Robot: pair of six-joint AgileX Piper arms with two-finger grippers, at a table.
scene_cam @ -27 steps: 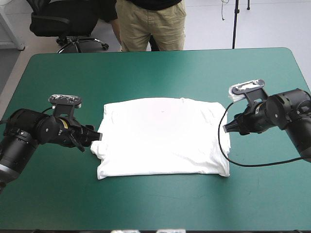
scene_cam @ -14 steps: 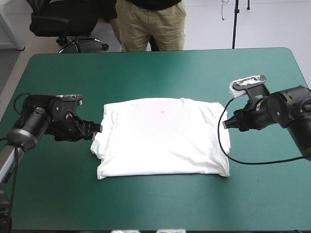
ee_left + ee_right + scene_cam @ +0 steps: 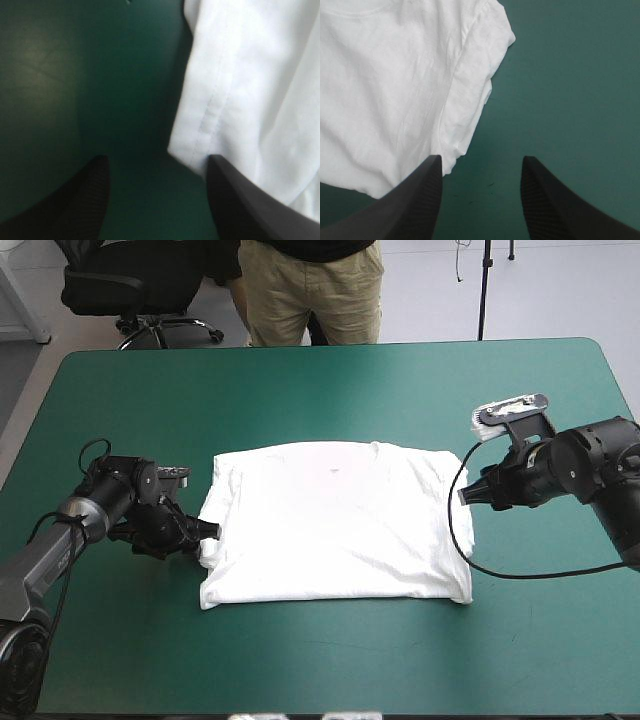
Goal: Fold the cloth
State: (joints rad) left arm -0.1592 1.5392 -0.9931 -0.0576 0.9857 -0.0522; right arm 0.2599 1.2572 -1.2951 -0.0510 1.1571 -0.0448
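Teal-green covered counter (image 3: pixel 330 380) fills most of my overhead view. At the centre of the frame lies the white T-shirt (image 3: pixel 335 525), spread flat as a rough rectangle with its sleeves tucked in and its neckline toward the upper edge of the frame.

My left tool (image 3: pixel 210 531) sits low at the left of the frame. Its tip touches the shirt's left edge about halfway down that side, where the cloth is bunched into a small fold. Through the left wrist camera I see its two black fingers (image 3: pixel 235 200) standing apart, open. One is over bare counter and the other is at a hemmed corner of white cloth; whether that finger is over or under the cloth I cannot tell.

My right tool (image 3: pixel 466 497) hangs at the right of the frame, just beside the shirt's right edge, near its upper corner. Its black fingers (image 3: pixel 410 200) are open too, with bare counter between them and a tucked sleeve edge ahead of one finger.
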